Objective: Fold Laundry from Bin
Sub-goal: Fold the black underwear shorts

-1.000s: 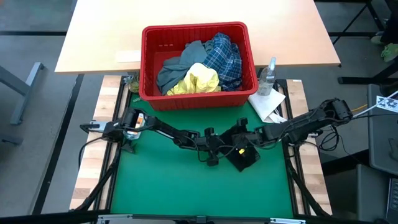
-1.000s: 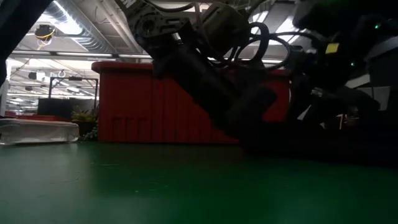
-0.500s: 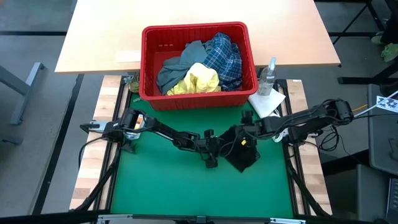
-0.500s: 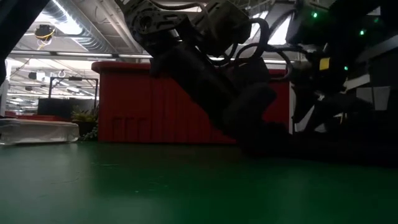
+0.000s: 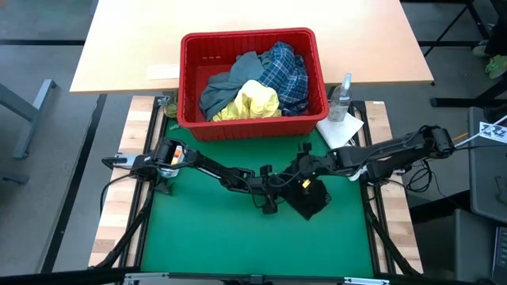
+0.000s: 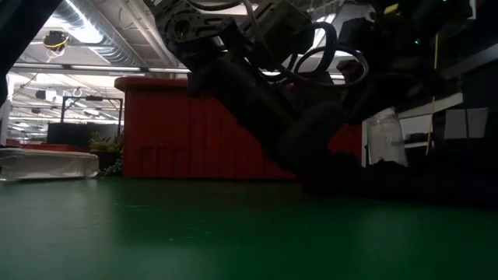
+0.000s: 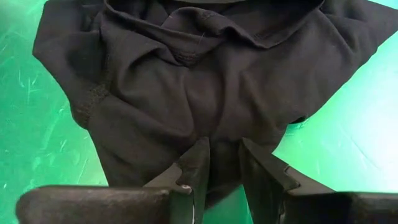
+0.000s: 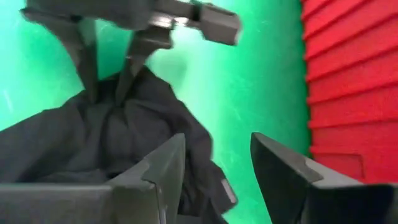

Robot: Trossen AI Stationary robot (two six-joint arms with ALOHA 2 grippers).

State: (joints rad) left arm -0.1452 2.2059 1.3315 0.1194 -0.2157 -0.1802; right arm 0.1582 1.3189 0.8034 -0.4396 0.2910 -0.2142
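A dark navy garment (image 5: 311,201) lies crumpled on the green mat (image 5: 214,237), in front of the red bin (image 5: 247,36). My left gripper (image 5: 282,191) reaches in from the table's left and is open at the garment's left edge (image 7: 224,146). My right gripper (image 5: 305,164) hangs open above the garment's far side, its fingers (image 8: 171,158) apart with nothing between them. In the bin lie a yellow garment (image 5: 255,101), a blue-white plaid shirt (image 5: 287,73) and a grey-blue garment (image 5: 226,87). My left gripper meets the navy garment's edge nearest it (image 7: 222,127) with its two parted fingers, which slant down from the table's left. The cloth bunches up to a small peak at the fingertips (image 8: 109,93). The rest of the garment rests slack on the mat.
A white paper towel (image 5: 341,131) and a clear spray bottle (image 5: 342,96) sit at the bin's right, near my right arm. The bin's red wall (image 6: 171,132) closes the mat's far side. Bare green mat stretches toward the near edge.
My right gripper has risen off the navy garment and drawn back toward the bin, staying open. The garment has stayed on the mat, at my left gripper.
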